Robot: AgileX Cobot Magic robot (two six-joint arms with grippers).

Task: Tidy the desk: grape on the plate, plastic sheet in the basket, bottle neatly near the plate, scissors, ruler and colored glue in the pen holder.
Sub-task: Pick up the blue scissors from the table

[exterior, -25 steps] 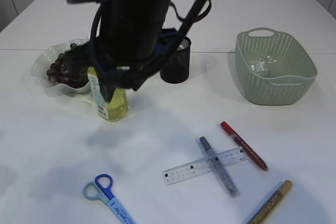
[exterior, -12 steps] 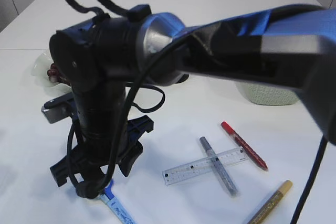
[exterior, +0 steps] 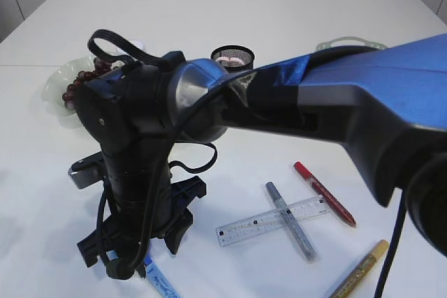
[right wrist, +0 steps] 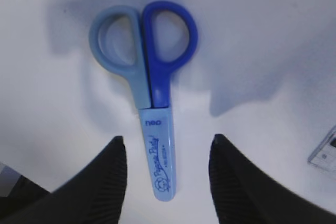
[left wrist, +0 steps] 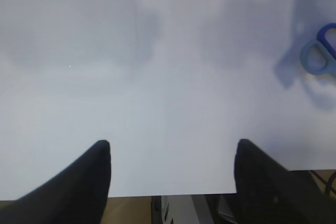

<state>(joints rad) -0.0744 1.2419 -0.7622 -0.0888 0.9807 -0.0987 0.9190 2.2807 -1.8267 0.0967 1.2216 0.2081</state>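
Right gripper (right wrist: 167, 169) points straight down over the scissors (right wrist: 149, 93), fingers spread either side, probably not touching. Left gripper (left wrist: 172, 167) hovers spread above bare table (left wrist: 157, 77).

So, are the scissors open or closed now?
Closed. In the right wrist view the scissors lie flat on the table, the two handle loops touching side by side, the blades inside a light blue sheath.

White table (exterior: 363, 26), scissors (right wrist: 149, 93), ruler (exterior: 269, 221)
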